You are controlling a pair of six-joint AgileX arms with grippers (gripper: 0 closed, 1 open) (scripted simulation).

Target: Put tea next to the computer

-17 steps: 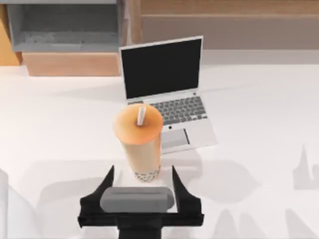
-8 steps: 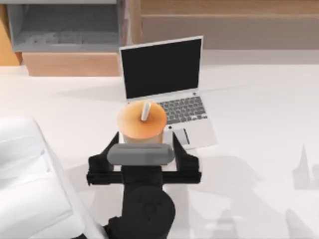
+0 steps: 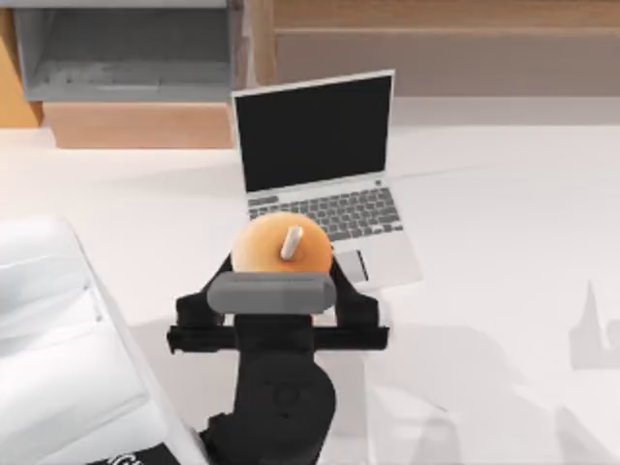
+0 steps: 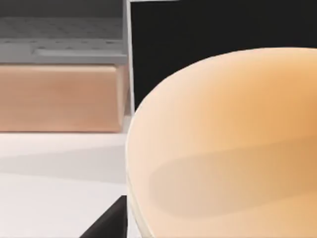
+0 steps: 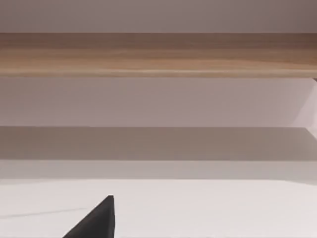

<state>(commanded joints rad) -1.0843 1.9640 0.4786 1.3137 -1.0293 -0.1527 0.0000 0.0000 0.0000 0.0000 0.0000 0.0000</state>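
Observation:
The tea (image 3: 283,242) shows its orange lid and white straw from above, just in front of the left front corner of the computer (image 3: 320,165), an open silver laptop with a black screen. My left gripper (image 3: 283,265) reaches in from the near side and is shut on the tea, one black finger at each side of the cup below the lid. In the left wrist view the cup's orange-tan wall (image 4: 223,148) is very close, with a black finger (image 4: 106,223) against its edge and the laptop screen (image 4: 208,29) behind. A dark part of my right gripper (image 5: 96,223) shows over bare table.
A grey open box (image 3: 126,48) stands on a wooden block (image 3: 136,124) at the back left. A wooden ledge (image 3: 436,29) runs along the back. My left arm's white body (image 3: 58,339) covers the near left. Bare white table lies to the right of the laptop.
My left gripper moved forward from the near edge until its fingers came up around the tea. The lid has shifted slightly right and the straw still leans the same way.

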